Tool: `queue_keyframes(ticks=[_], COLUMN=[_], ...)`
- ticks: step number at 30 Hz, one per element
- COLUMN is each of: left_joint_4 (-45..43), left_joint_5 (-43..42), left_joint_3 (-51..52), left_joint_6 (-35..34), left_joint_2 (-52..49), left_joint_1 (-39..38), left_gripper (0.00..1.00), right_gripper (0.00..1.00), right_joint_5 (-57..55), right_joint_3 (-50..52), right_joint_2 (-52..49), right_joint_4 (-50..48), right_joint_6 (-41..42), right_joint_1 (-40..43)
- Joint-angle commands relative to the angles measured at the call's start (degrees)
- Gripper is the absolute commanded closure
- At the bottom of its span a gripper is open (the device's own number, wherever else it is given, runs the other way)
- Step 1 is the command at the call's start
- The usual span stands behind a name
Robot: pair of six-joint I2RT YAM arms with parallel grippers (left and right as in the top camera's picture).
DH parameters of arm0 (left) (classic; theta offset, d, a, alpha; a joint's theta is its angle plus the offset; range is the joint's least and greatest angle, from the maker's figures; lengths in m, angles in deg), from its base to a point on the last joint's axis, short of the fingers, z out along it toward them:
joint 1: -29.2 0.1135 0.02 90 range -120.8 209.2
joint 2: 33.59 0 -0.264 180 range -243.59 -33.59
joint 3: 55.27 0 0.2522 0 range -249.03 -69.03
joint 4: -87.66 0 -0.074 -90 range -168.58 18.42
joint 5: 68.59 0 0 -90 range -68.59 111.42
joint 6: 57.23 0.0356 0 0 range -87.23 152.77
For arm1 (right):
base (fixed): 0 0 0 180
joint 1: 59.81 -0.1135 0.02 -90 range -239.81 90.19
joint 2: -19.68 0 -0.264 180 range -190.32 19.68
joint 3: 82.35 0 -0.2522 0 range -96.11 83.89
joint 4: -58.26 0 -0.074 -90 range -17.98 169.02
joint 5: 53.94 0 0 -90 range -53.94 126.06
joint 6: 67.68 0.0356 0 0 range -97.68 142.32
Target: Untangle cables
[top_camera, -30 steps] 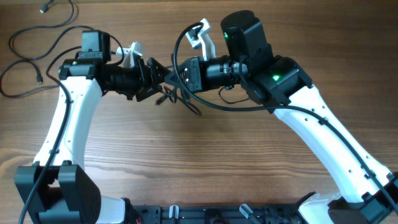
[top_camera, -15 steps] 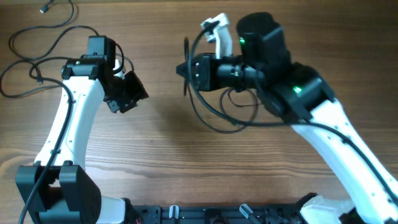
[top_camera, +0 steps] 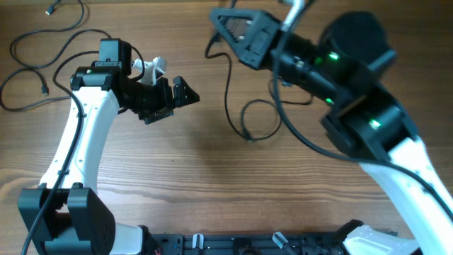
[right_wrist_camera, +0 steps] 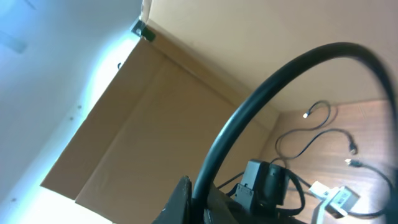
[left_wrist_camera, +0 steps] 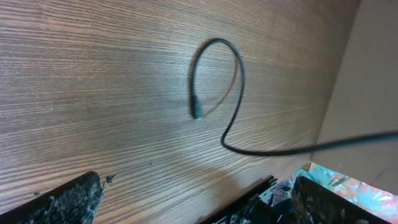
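Left arm (top_camera: 85,134): rises from its base at the near left corner and bends right at the elbow, so that the wrist slants down toward the table (top_camera: 212,191). The left gripper (top_camera: 175,105) points right toward the middle. Its fingers (left_wrist_camera: 68,202) stand wide apart with nothing between them.

Right arm (top_camera: 382,142): reaches from the near right corner and is lifted high toward the camera, wrist tipped up. The right gripper (top_camera: 225,28) sits over the far middle of the table. Its fingers are pressed together on the hanging cable (top_camera: 227,85), which arcs away from them in the right wrist view (right_wrist_camera: 261,106).

The hanging cable drops from the right gripper to the wood. It ends there in an open loop (left_wrist_camera: 239,68) with a plug end (left_wrist_camera: 197,113) lying flat. The loop lies to the right of the open left fingers, apart from them.

The loose cables (top_camera: 39,32) lie as wavy strands at the far left corner, behind the left arm and well apart from both grippers.

Open room: a broad band of bare wood spans the near half of the table between the two arms. In the left wrist view the table edge meets a pale beige surface just beyond the loop.
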Motion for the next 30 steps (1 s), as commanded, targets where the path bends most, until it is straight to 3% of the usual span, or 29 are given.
queue_keyframes(ticks=[1,5,9,13,19,23,28,30], left_joint_4=[-0.94,-6.03,-8.55,-9.27,-16.81,-24.46,-27.58,-28.57], left_joint_5=[-1.7,-11.56,-22.21,-19.76,-3.91,-3.43,0.13,-0.17], left_joint_3=[0.13,0.13,0.13,0.13,0.13,0.13,0.13,0.13], left_joint_6=[1.6,2.64,13.4,19.63,19.5,19.1,18.84,15.78], left_joint_2=[-0.48,-0.48,-0.48,-0.48,-0.48,-0.48,-0.48,-0.48], left_joint_1=[0.0,0.0,-1.11,-4.35,-7.08,-8.76,-11.28,-12.17], left_gripper=[0.0,0.0,0.0,0.0,0.0,0.0,0.0,0.03], right_gripper=[0.96,0.96,0.96,0.95,0.96,0.95,0.95,0.96], right_joint_5=[-7.91,-20.61,-15.96,-13.51,-2.78,5.97,14.58,15.13], right_joint_3=[-2.16,-2.16,-2.16,-2.16,-2.16,-2.16,-2.16,-2.16], right_joint_2=[3.08,1.09,-4.0,-7.32,-7.48,-7.43,-7.41,-7.32], right_joint_4=[6.32,20.65,22.64,19.98,17.07,13.03,5.84,3.76], right_joint_6=[-1.84,12.87,21.03,24.17,24.17,27.19,30.47,30.6], right_joint_1=[0.26,0.28,0.22,1.09,1.4,1.42,1.42,1.42])
